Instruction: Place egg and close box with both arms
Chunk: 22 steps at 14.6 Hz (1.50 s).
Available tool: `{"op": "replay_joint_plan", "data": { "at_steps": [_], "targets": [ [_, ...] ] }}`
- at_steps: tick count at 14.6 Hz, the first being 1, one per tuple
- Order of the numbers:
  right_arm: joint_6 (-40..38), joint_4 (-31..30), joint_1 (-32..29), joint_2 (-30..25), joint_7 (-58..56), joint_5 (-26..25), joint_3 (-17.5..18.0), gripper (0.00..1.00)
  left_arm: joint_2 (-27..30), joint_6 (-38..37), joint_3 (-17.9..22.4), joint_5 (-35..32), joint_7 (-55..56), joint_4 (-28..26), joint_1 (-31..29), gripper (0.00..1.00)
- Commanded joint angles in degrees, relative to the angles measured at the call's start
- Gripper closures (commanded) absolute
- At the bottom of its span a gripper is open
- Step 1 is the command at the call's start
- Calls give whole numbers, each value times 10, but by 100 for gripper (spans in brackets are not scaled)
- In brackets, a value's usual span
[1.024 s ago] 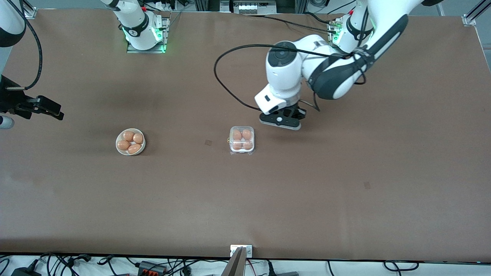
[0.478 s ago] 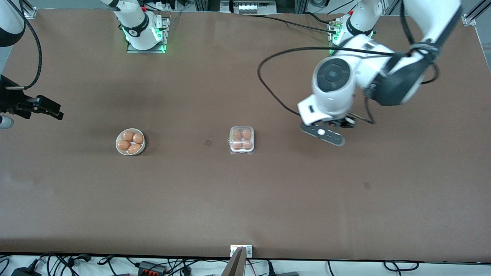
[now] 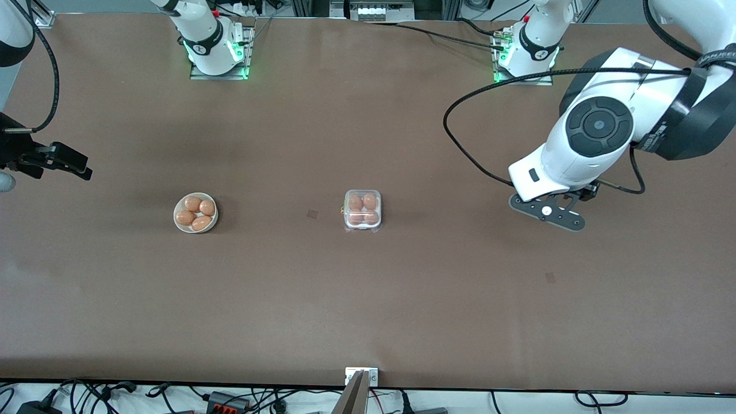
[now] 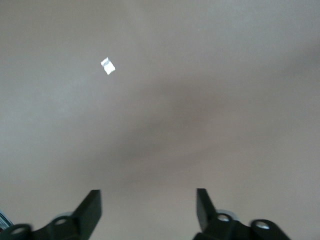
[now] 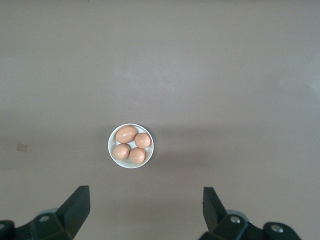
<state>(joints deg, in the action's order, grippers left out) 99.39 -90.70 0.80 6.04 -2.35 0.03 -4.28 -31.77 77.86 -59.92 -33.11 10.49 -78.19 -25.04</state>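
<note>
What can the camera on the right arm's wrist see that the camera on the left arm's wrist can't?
Only the right wrist view shows the white bowl holding four eggs, seen between the open fingers of the right gripper. Only the left wrist view shows a small white scrap on bare tabletop, past the open fingers of the left gripper. Both share the brown table and a pair of black fingers holding nothing. Neither shows the box.

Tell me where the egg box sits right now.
In the front view, the box sits mid-table, lid shut, between the bowl and the left gripper.
</note>
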Motion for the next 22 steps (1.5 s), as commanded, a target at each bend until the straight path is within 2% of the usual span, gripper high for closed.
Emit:
{"op": "replay_joint_plan", "data": {
  "at_steps": [1, 4, 5, 7, 8, 9, 11, 12, 14, 17, 18, 20, 22],
  "targets": [
    [3, 3, -1, -4, -5, -2, 2, 0, 85, -6, 129, 135, -43, -3, 39, 0],
    [-2, 3, 0, -5, -6, -5, 2, 0, 133, -5, 276, 260, -61, -8, 86, 0],
    [-2, 3, -1, -4, -6, -5, 2, 0, 148, -7, 304, 283, -62, -13, 94, 0],
    [-2, 3, -11, -5, -11, -1, 3, 0, 179, -4, 377, 306, -80, -27, 132, 0],
    [-2, 3, -24, -4, -11, -1, 12, 0, 190, -2, 425, 315, -96, -34, 163, 0],
    [-1, 3, -41, -4, -11, -1, 37, 0, 204, 7, 464, 327, -107, -46, 189, 0],
    [-2, 3, -55, -5, -13, -3, 52, 0, 240, 36, 524, 360, -108, -84, 224, 0],
    [-2, 3, -49, -6, -10, -6, 51, 0, 261, 54, 542, 369, -107, -108, 234, 0],
    [-3, 3, -41, -7, -6, -6, 47, 0, 289, 97, 545, 370, -105, -152, 236, 0],
    [-3, 3, -42, -9, -5, -6, 46, 0, 322, 131, 545, 362, -89, -188, 235, 0],
    [-3, 3, -43, -9, -5, -6, 46, 0, 327, 136, 545, 358, -72, -189, 235, 0],
    [-4, 3, -45, -10, -6, -6, 47, 0, 360, 154, 545, 357, -5, -227, 237, 0],
    [-4, 3, -43, -9, -5, -6, 47, 0, 387, 159, 547, 357, -41, -259, 248, 0]
  ]
}}
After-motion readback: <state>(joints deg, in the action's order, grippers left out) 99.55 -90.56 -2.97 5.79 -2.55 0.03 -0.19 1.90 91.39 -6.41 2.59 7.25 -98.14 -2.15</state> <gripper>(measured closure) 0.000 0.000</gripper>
